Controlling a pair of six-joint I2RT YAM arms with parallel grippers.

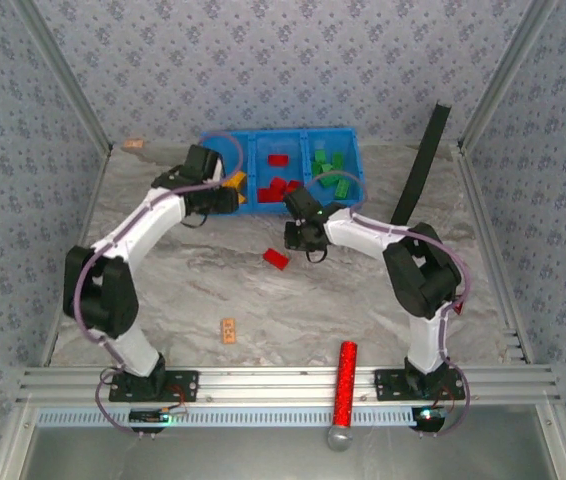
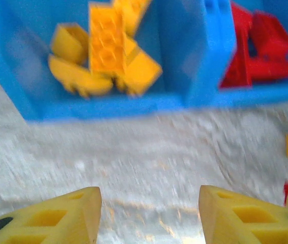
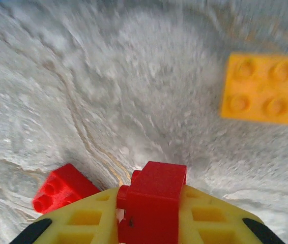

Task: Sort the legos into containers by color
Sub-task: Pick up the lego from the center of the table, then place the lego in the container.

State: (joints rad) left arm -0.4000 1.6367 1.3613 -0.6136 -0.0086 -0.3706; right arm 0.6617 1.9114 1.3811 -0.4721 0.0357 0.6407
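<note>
- right gripper (image 3: 149, 226) was pressed shut, pinching a held red brick (image 3: 153, 195) between its yellow fingers (image 3: 83, 223)
- held red brick was over the bare marble table (image 1: 193, 290), in front of the containers (image 1: 303, 133), outside any bin
- loose red brick (image 1: 276, 258) lay flat on the table just beside the right gripper, on its near-left side; in the right wrist view it sat close to the left finger
- yellow-orange brick (image 3: 261, 89), four studs up, lay on the table ahead of the right gripper, apart from it
- left gripper (image 2: 149, 213) was spread, with nothing between the fingers and only table under the gap
- left gripper sat at the near wall of the left bin and pointed into it
- yellow bricks (image 2: 106, 46) were piled in the left bin, some tilted; the view was blurred, so no count
- red bricks (image 1: 279, 180) were in the middle bin, several, loosely stacked
- green bricks (image 1: 333, 165) were in the right bin
- tan block (image 1: 228, 330) lay flat on the table near the left arm's base, well apart from the bins
- red glittery cylinder (image 1: 345, 385) lay across the front rail between the two bases
- black strap (image 1: 421, 165) leaned at the back right, beside the containers
</note>
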